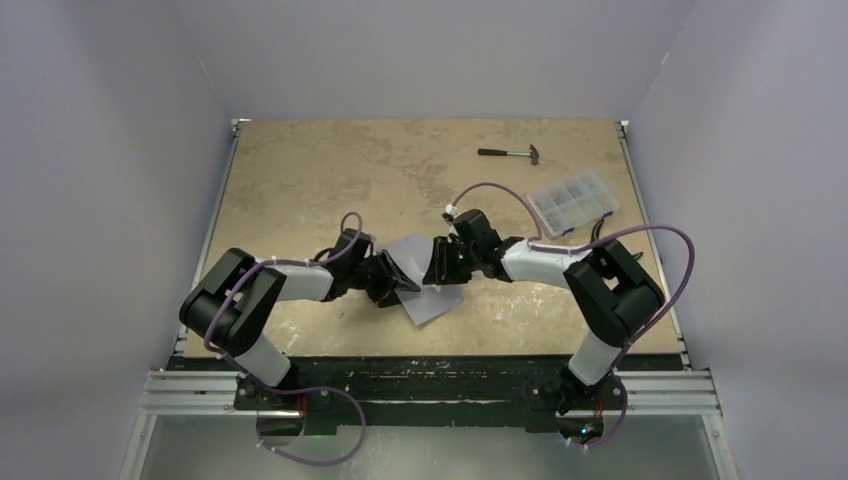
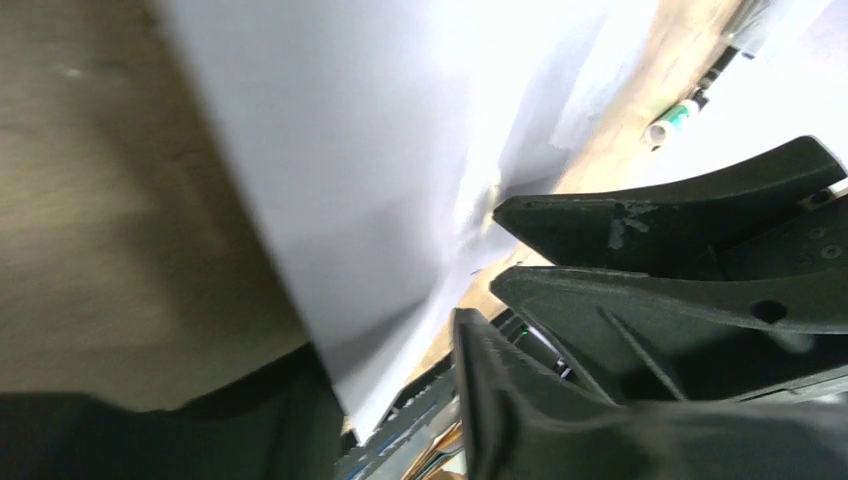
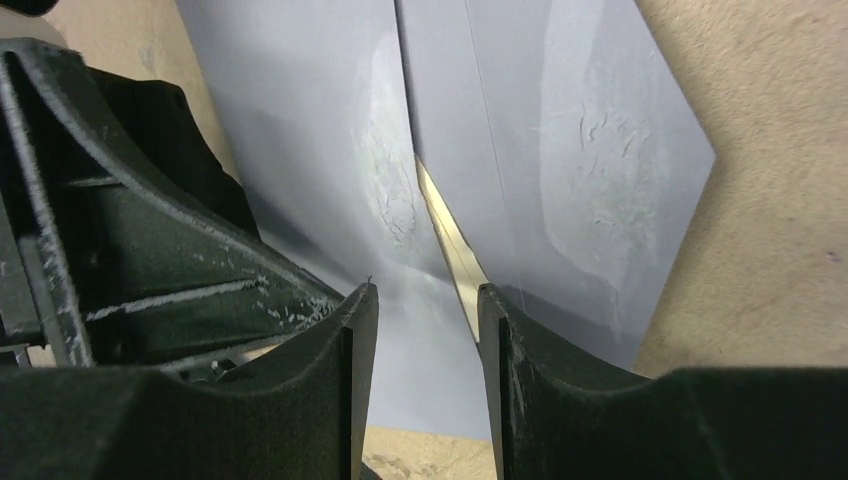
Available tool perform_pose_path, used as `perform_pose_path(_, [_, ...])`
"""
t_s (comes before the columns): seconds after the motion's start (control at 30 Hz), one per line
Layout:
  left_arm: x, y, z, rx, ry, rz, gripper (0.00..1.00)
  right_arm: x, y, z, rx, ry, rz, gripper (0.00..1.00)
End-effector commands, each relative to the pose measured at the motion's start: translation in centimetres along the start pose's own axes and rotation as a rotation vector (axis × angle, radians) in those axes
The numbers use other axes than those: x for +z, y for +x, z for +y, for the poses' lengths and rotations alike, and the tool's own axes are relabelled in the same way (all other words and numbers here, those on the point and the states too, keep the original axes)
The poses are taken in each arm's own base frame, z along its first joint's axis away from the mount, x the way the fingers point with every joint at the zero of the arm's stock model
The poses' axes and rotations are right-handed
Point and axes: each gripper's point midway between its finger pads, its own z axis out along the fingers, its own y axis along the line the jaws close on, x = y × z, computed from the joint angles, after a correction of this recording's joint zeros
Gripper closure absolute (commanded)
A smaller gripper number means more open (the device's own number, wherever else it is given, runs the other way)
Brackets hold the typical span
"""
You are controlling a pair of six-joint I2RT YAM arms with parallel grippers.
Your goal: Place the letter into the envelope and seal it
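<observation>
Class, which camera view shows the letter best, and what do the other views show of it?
The right wrist view: a cream strip of the letter shows in a seam of the envelope. The top and left wrist views show only the grey-blue envelope; no letter is clearly discernible there.

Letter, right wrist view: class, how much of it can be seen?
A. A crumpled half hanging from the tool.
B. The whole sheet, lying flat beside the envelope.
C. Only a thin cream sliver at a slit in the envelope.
C: only a narrow cream strip of the letter shows, along a slit in the grey-blue envelope.
</observation>
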Motion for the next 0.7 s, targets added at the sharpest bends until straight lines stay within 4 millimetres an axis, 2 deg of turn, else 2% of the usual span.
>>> perform_pose_path(0.0, [-0.8,-0.6,9.7,0.002,-0.407,-0.088,0.46,-2.9,-4.4,2.9,-0.043,-0.026,-0.165,0.56])
perform_pose_path(0.07, [-1.7,-1.6,9.0,0.047,-0.436,-0.127,0.35,-4.1,-6.1,3.5,-0.051,-0.019,-0.235,0.55])
perform_pose_path(0.17, [-3.1,-2.9,8.4,0.1,-0.497,-0.186,0.25,-5.0,-6.9,3.2,-0.078,0.019,-0.263,0.54])
perform_pose_path(0.37, [-5.0,-2.9,9.2,0.11,-0.583,-0.2,0.17,-3.5,-5.4,3.0,-0.129,-0.006,-0.169,0.52])
perform_pose_path(0.47, [-5.1,-2.4,9.3,0.097,-0.563,-0.195,0.24,-3.0,-5.0,3.1,-0.123,-0.025,-0.152,0.53])
perform_pose_path(0.53, [-4.7,-2.3,8.8,0.087,-0.528,-0.191,0.35,-2.5,-4.8,2.9,-0.119,-0.029,-0.138,0.54])
perform_pose_path(0.67, [-3.8,-1.8,8.3,0.053,-0.471,-0.173,0.49,-1.5,-3.4,2.2,-0.098,-0.038,-0.09,0.56])
